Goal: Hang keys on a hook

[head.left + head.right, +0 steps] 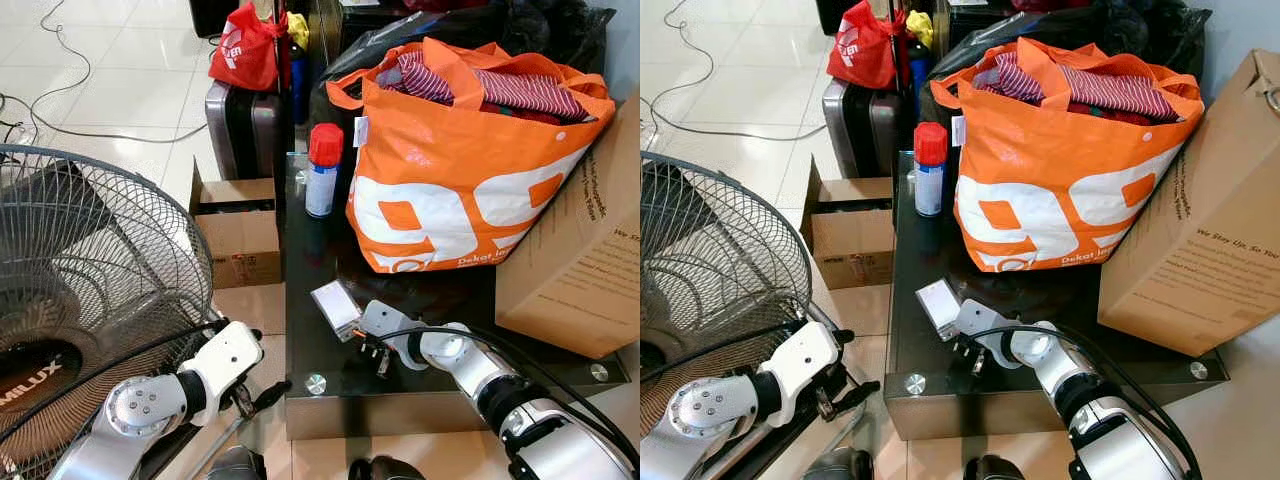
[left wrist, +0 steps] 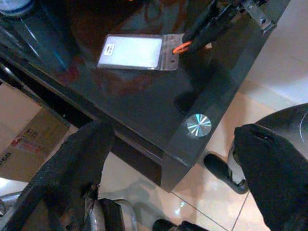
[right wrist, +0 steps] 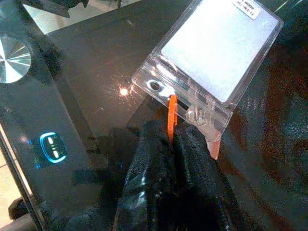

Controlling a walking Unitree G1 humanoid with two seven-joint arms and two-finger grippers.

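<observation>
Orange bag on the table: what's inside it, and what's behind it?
Inside the orange bag, striped red fabric shows at the open top; anything beneath it is covered. Behind it are black bags, mostly hidden by the bag. No hook can be made out.

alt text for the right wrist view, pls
The right gripper is shut on an orange strap tied to a clear card holder lying flat on a dark glass table. A round metal stud sits near the table's edge.
</observation>
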